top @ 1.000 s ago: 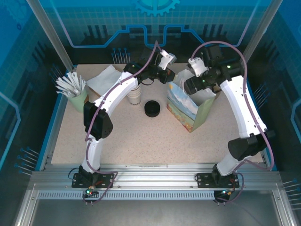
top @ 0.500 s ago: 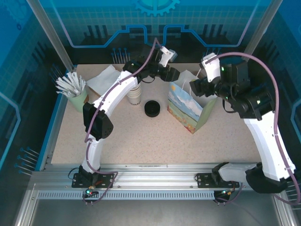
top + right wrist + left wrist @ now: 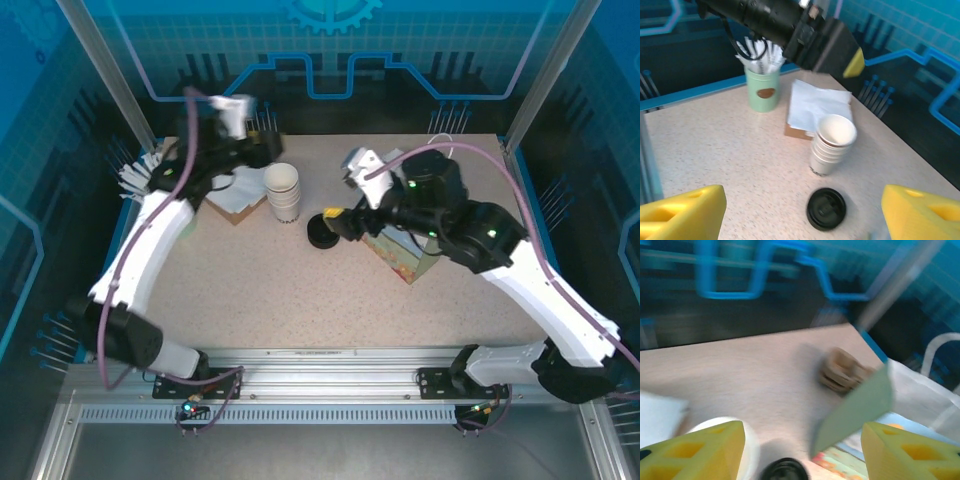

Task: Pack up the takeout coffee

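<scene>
Two tools gape — left tool (image 3: pixel 802 432), right tool (image 3: pixel 802 200) — coffee's axis unclear.

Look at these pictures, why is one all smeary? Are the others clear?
Left wrist view: smeared all over, as if the camera were moving; the paper bag and table look streaky. Right wrist view: crisp on the stack of white cups and black lid, softer at its own yellow fingers. Top external view: mostly sharp, the left arm slightly soft.
</scene>
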{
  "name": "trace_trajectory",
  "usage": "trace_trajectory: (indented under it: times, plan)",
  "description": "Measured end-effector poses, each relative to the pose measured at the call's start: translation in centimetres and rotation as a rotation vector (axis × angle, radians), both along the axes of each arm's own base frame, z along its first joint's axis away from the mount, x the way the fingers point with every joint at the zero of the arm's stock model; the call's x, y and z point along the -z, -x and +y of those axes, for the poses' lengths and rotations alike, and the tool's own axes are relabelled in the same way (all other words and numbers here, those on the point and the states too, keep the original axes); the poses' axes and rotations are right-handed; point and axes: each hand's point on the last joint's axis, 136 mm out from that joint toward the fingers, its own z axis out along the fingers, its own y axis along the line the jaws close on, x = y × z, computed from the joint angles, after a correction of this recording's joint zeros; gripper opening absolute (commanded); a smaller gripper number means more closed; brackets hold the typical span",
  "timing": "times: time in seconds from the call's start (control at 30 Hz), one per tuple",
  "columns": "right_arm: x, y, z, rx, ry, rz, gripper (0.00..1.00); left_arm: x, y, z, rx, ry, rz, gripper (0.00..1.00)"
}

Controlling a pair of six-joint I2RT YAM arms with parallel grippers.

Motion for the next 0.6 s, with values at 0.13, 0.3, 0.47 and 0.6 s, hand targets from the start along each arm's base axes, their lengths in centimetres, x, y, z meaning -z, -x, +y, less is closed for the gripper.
trace_trajectory:
  times: [0.13,0.3,0.47,0.6]
  plan:
    - [2.4,-0.3,3.5,-0.066,0.010,0.024,0.83,0.7,1.2,8.1,-0.281,-0.029,0.006,0.63]
    - [5.7,-0.8,4.8,-0.082,0.033,0.048,0.84,3.0,1.2,15.5,-0.527,-0.085,0.084,0.61]
    - [7.7,-1.3,5.1,-0.078,0.041,0.056,0.84,7.6,0.3,20.9,-0.683,-0.141,0.239,0.60]
    - [8.1,-1.9,5.1,-0.071,0.030,0.053,0.84,11.5,-1.1,22.8,-0.718,-0.166,0.363,0.55]
